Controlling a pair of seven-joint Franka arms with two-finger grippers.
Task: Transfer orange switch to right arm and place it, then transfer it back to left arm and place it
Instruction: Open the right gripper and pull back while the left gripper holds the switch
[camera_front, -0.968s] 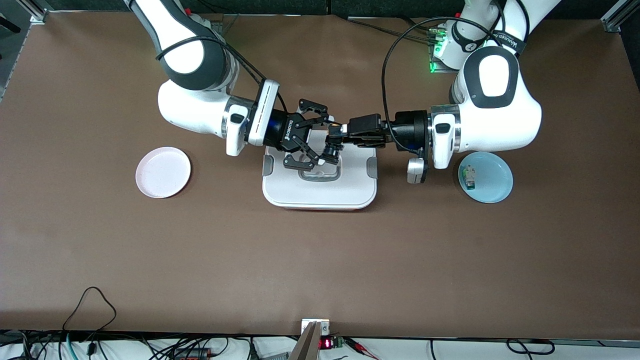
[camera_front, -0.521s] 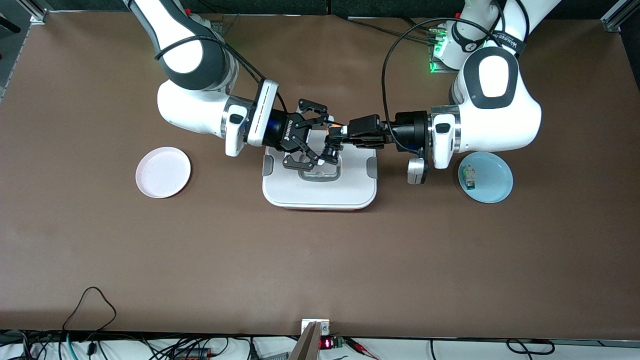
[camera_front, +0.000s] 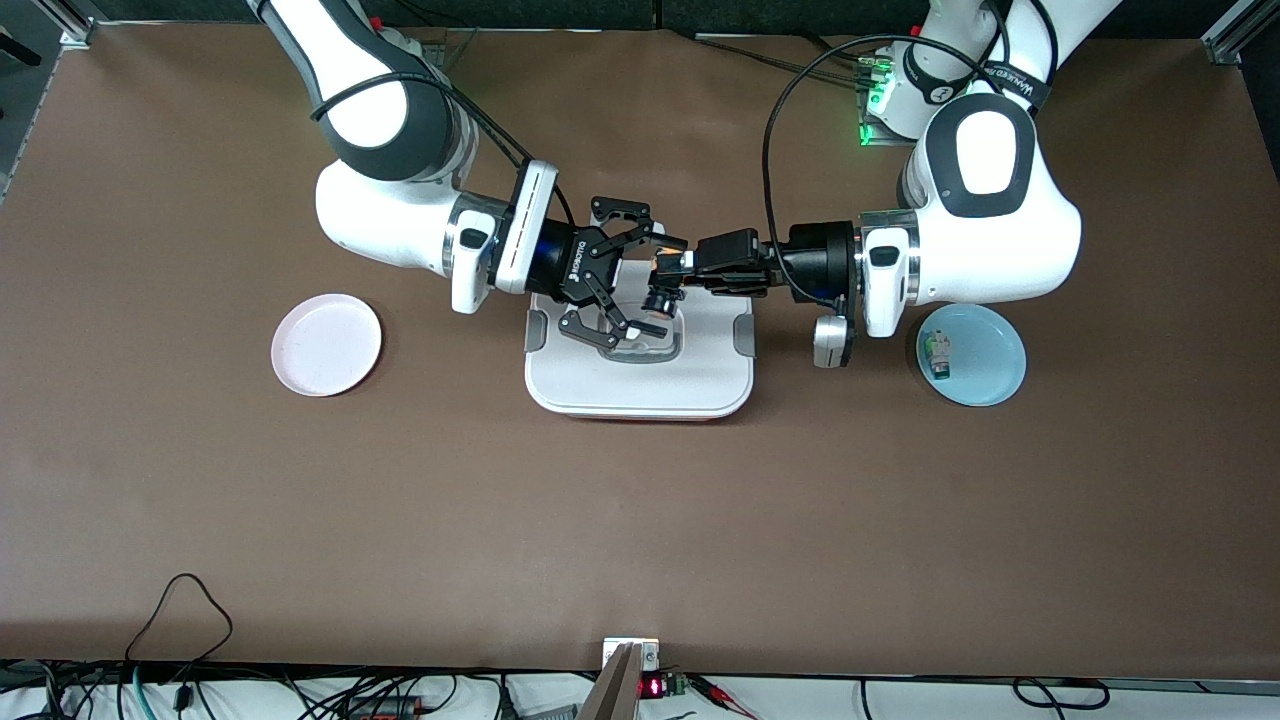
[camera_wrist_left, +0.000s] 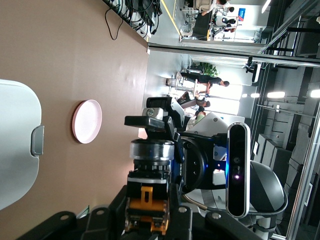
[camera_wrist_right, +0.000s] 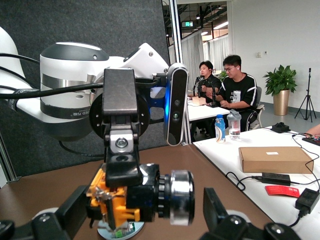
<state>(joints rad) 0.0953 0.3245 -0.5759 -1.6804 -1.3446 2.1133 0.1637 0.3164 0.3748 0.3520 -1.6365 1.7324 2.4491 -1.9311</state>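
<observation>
The orange switch (camera_front: 657, 297), a small black cylinder with a silver ring and an orange end, hangs in the air over the white box (camera_front: 640, 385). My left gripper (camera_front: 668, 266) is shut on its orange end (camera_wrist_left: 146, 197). My right gripper (camera_front: 650, 277) faces it with its jaws spread wide, one finger (camera_wrist_right: 216, 210) past the silver ring and the other finger (camera_wrist_right: 70, 216) past the orange end, neither touching. In the right wrist view the switch (camera_wrist_right: 142, 195) lies sideways between those fingers, clamped from above by the left gripper's fingers (camera_wrist_right: 120, 150).
A pink plate (camera_front: 326, 344) lies toward the right arm's end of the table. A blue plate (camera_front: 975, 375) toward the left arm's end holds a white-and-green component (camera_front: 937, 353). The box has grey side latches (camera_front: 743, 335) and sits under both grippers.
The right gripper's fingers have spread from partly closed round the switch to wide open. The left gripper has closed on the switch; both arms have barely moved.
</observation>
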